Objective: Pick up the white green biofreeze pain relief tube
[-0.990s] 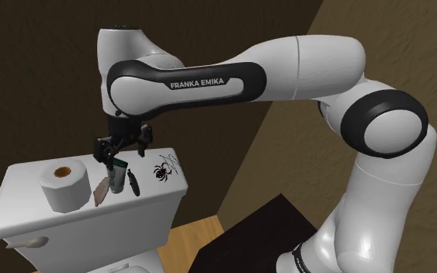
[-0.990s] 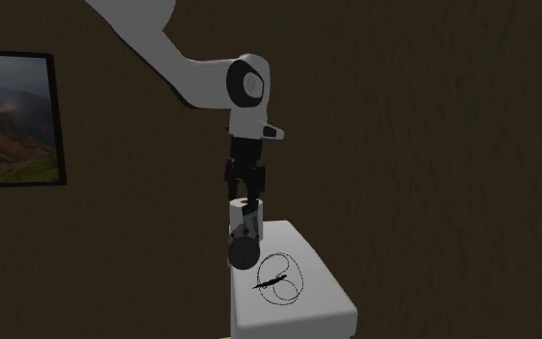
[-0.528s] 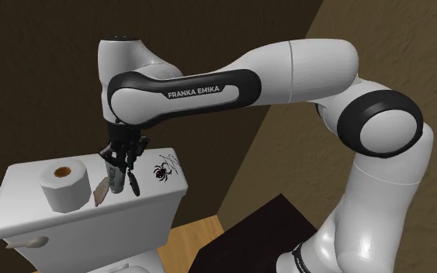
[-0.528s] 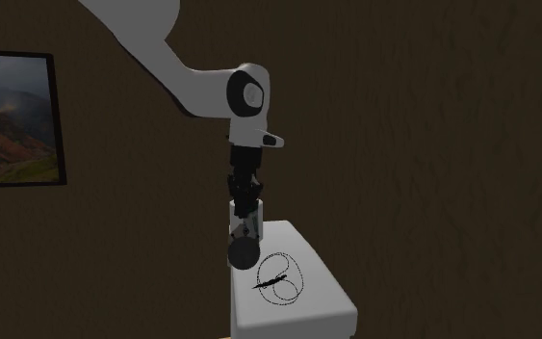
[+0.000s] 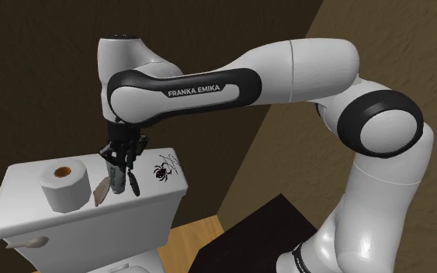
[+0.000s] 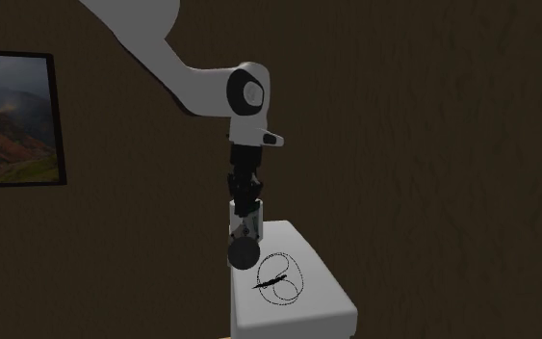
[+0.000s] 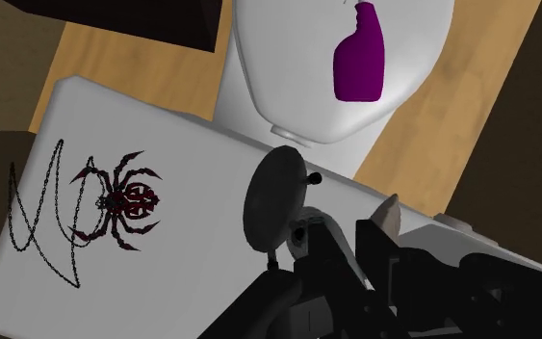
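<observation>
Now, tube (image 5: 118,183) upright on tank (image 5: 22,194), jaws clasping.

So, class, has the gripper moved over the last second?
Yes. In the shoulder view the gripper has dropped toward the toilet tank lid, from above the tube down to it.

Dim, flat rendered light; second exterior view nearly dark.

White arm (image 6: 201,87) enters from the upper left of the frame, with the black gripper (image 6: 245,199) pointing down at centre, directly over the white-and-green tube (image 6: 247,223). The tube sits on a white box top (image 6: 307,306) at lower centre, with a dark round object (image 6: 244,253) and a black spider figure (image 6: 274,280) close by. A framed landscape picture (image 6: 9,117) hangs at mid-left.
</observation>
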